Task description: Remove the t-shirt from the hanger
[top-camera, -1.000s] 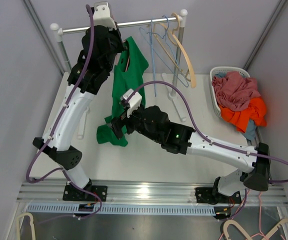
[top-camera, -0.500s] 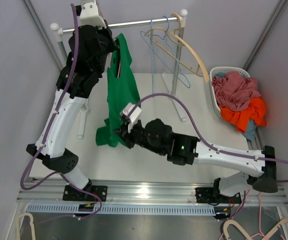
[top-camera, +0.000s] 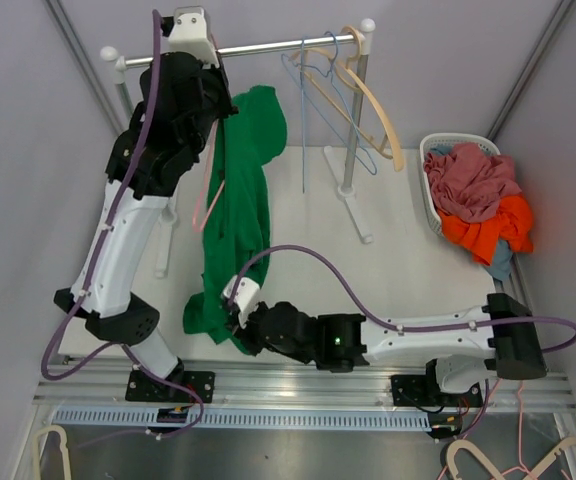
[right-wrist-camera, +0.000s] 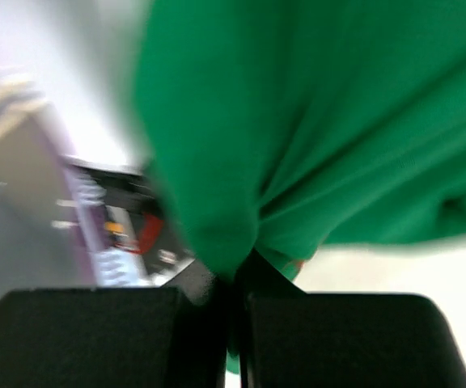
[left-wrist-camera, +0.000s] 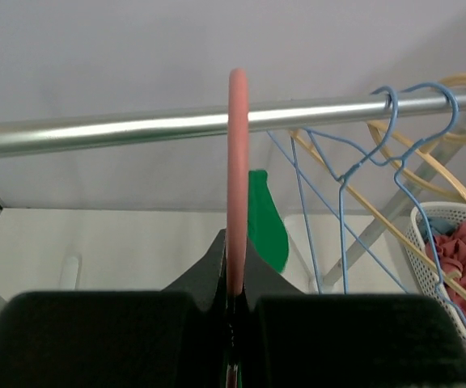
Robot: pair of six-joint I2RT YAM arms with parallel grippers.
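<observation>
Dragged t-shirt point(top-camera: 240, 200) to near table point(top-camera: 418, 260) edge with right tool point(top-camera: 236, 322) clamped on hem; kept hanger point(left-wrist-camera: 237, 162) pinched in left tool point(left-wrist-camera: 235, 259); apparently half freed.

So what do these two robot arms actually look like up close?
Both are alike: the left arm and right arm have white links between chunky black joints, with a purple cable looping along each. The right one shows a small green light. The left claw and right claw are two black fingers each.
</observation>
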